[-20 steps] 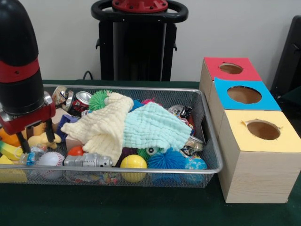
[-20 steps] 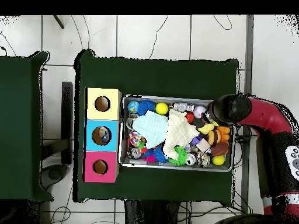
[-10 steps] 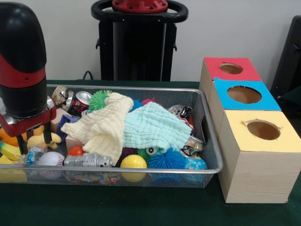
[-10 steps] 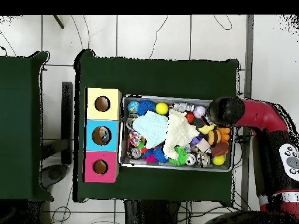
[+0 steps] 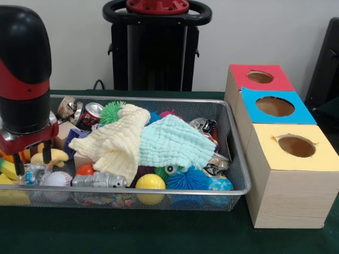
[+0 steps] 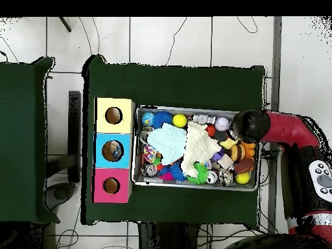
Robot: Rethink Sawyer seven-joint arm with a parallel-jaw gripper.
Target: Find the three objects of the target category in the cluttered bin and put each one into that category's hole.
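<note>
A wire mesh bin (image 5: 237, 144) (image 6: 194, 187) is heaped with toys. My gripper (image 5: 33, 160) (image 6: 249, 126) hangs open over its left end in the front view, nothing between its fingers (image 5: 46, 154). Just below the tips lie a yellow plush (image 5: 54, 156), a crumpled clear wrapper (image 5: 32, 173) and a baseball (image 5: 56, 179). A yellow cloth (image 5: 114, 142) and a mint cloth (image 5: 172, 140) cover the middle and hide what is under them. Three boxes with round holes stand beside the bin: red (image 5: 260, 77) (image 6: 111, 185), blue (image 5: 274, 106) (image 6: 113, 150), yellow (image 5: 296, 146) (image 6: 114, 115).
Along the bin's front sit a silver toy (image 5: 99, 181), a yellow ball (image 5: 150, 182), a blue spiky ball (image 5: 188, 180) and a globe ball (image 5: 219, 184). Crushed cans (image 5: 91, 113) and a green spiky ball (image 5: 111, 111) lie at the back. Green cloth covers the table (image 5: 159, 233).
My gripper has shifted toward the bin's left end and a little lower, staying close over the wrapper. It stays open. The bin's contents have not moved.
</note>
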